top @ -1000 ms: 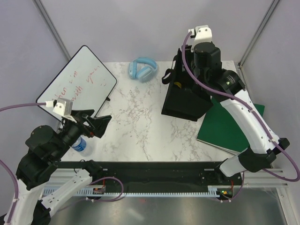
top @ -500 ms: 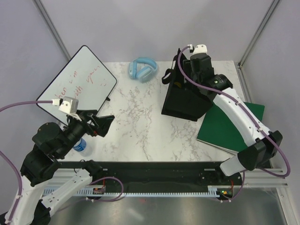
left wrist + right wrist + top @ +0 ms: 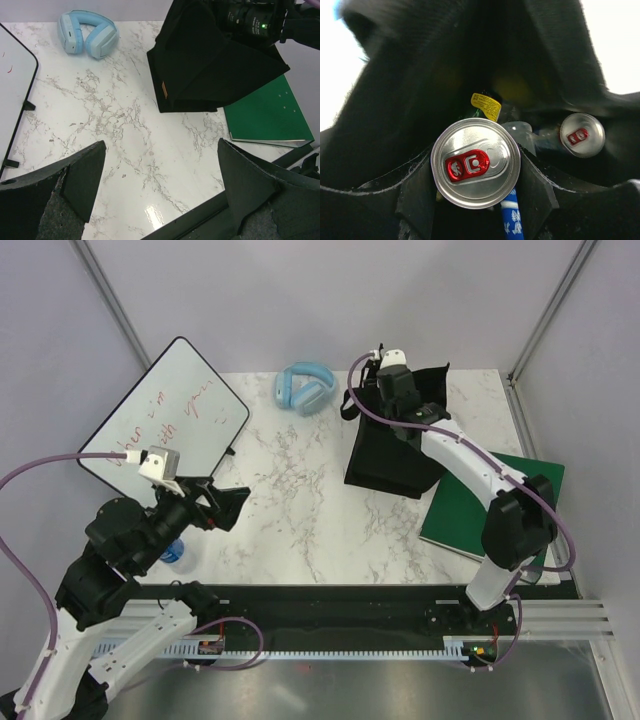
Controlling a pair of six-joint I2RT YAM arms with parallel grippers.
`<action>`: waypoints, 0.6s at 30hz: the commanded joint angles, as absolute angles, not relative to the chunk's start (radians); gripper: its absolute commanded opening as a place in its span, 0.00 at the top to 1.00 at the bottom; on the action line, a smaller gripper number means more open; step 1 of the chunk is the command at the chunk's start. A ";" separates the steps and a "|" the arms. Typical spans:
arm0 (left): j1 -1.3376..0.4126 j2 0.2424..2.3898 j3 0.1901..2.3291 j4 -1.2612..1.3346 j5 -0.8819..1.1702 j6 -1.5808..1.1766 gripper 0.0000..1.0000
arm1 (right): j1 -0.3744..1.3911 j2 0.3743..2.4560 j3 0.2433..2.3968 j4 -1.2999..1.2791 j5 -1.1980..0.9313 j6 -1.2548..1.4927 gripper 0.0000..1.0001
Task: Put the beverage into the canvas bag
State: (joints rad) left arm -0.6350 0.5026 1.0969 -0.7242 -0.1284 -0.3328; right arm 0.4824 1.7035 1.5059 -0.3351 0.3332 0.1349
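Can (image 3: pixel 475 169), silver-topped aluminium with a red pull tab, clamped at its sides between the padded black fingers (image 3: pixel 415 195) of the right gripper (image 3: pixel 475 172), jaws partly closed around it. Held upright inside the mouth of the tall black canvas bag (image 3: pixel 385 100), dark fabric all round. Lower in the bag: a second silver-topped tin (image 3: pixel 582 135), a yellow label (image 3: pixel 486 106) and something blue and white (image 3: pixel 512 215), too hidden to name.

Seen from above, bag upright at the far right of the white marble table (image 3: pixel 290 500), touching or just beside a flat green book (image 3: pixel 490 510); could not tell which. Pale blue headphones (image 3: pixel 303 388) to its left, a white board with red handwriting (image 3: pixel 165 420) at the far left.

Left gripper (image 3: pixel 160 200) spread wide, nothing between its fingers, hung above the table's near left. Small blue-capped bottle (image 3: pixel 172 552) partly hidden under that arm.
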 commanded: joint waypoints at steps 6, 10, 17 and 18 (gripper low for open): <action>-0.635 0.491 1.098 -0.686 -0.143 -0.348 0.00 | 0.483 1.766 1.499 -0.222 0.351 0.163 1.00; -0.635 0.492 1.101 -0.686 -0.152 -0.339 0.00 | 0.482 1.798 1.482 -0.236 0.341 0.175 1.00; -0.635 0.505 1.120 -0.687 -0.155 -0.327 0.00 | 0.469 1.858 1.473 -0.229 0.328 0.222 1.00; -0.635 0.508 1.121 -0.687 -0.155 -0.325 0.00 | 0.469 1.853 1.460 -0.215 0.324 0.219 1.00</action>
